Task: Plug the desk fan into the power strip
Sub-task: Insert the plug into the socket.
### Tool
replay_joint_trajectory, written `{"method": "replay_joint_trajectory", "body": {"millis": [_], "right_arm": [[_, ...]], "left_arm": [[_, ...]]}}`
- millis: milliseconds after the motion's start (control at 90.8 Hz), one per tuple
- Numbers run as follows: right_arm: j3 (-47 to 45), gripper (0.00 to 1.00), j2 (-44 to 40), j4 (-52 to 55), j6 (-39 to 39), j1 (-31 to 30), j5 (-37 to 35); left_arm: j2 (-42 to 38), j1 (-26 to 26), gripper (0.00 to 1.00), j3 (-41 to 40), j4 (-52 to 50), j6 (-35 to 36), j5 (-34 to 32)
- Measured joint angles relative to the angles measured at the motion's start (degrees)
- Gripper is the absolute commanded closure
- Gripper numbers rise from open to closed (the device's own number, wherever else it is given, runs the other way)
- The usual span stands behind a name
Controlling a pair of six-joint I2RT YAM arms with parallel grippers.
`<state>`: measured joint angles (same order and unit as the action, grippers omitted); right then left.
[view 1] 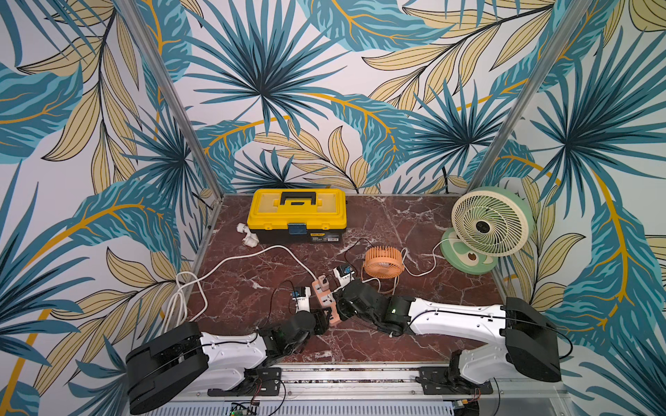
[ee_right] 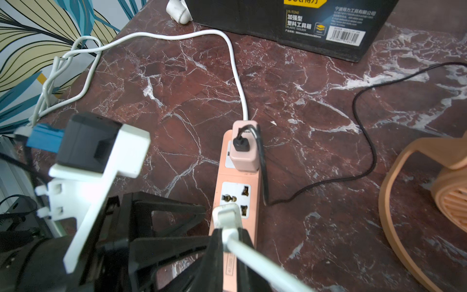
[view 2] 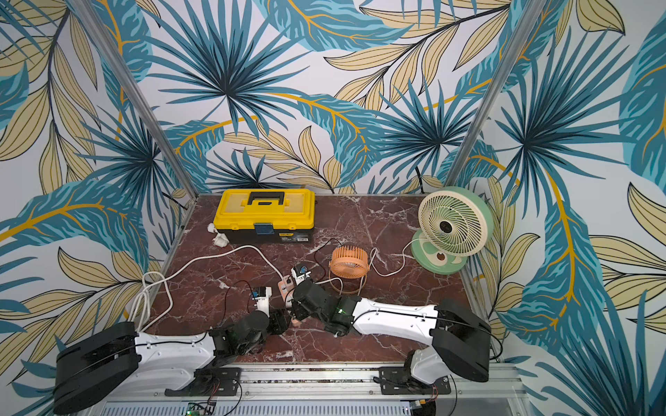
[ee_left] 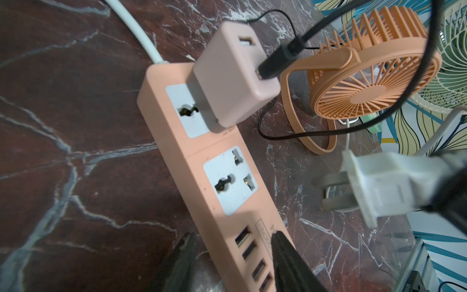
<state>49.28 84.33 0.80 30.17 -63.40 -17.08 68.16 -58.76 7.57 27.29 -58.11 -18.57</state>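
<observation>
In a top view we find the power strip (view 1: pixel 326 300) flat on the counter (view 1: pixel 414 223); the green desk fan (view 1: pixel 492 221) stands well apart from the strip, the orange fan (view 1: pixel 382 264) nearer. In the left wrist view the left end effector (ee_left: pixel 233 242) straddles the strip's USB end; we cannot tell whether it clamps. A pink adapter (ee_left: pixel 235 83) is plugged in at the end where the strip's cord (ee_left: pixel 136 27) enters. In the right wrist view the right end effector (ee_right: pixel 228 235) is clenched on the white plug (ee_right: pixel 226 215), held beside the strip's free socket (ee_right: pixel 236 198), not inserted
</observation>
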Motion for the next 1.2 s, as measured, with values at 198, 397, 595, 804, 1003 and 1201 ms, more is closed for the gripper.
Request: {"method": "replay_joint_trajectory", "body": {"millis": [198,397,595,804,1003,1201], "right_arm": [[1.81,1.00,1.51,0.98,-0.46,1.49,1.16],[3.93,1.00,3.52,2.78,-1.18,2.08,1.05],[5.40,1.00,6.12,4.46,-2.21,2.08,1.01],[6.29,1.00,7.04,5.55,-2.80,2.14,0.85],[6.67,1.00,7.08,5.60,-2.80,2.14,0.70],[7.23,1.00,8.46,5.62,-2.82,2.23,0.61]], "left_arm": [[0.85,-0.02,0.55,-0.11,2.43,0.24,0.61],[-0.72,-0.02,0.52,-0.13,0.74,-0.20,0.17],[-5.79,-0.02,0.48,-0.37,-2.93,-1.46,-1.09],[-1.81,-0.02,0.55,-0.20,-3.69,-1.25,-0.33],[0.61,0.11,0.60,1.09,-3.69,-1.31,0.39],[-0.76,0.11,0.61,1.07,-5.18,-1.53,0.20]]}}
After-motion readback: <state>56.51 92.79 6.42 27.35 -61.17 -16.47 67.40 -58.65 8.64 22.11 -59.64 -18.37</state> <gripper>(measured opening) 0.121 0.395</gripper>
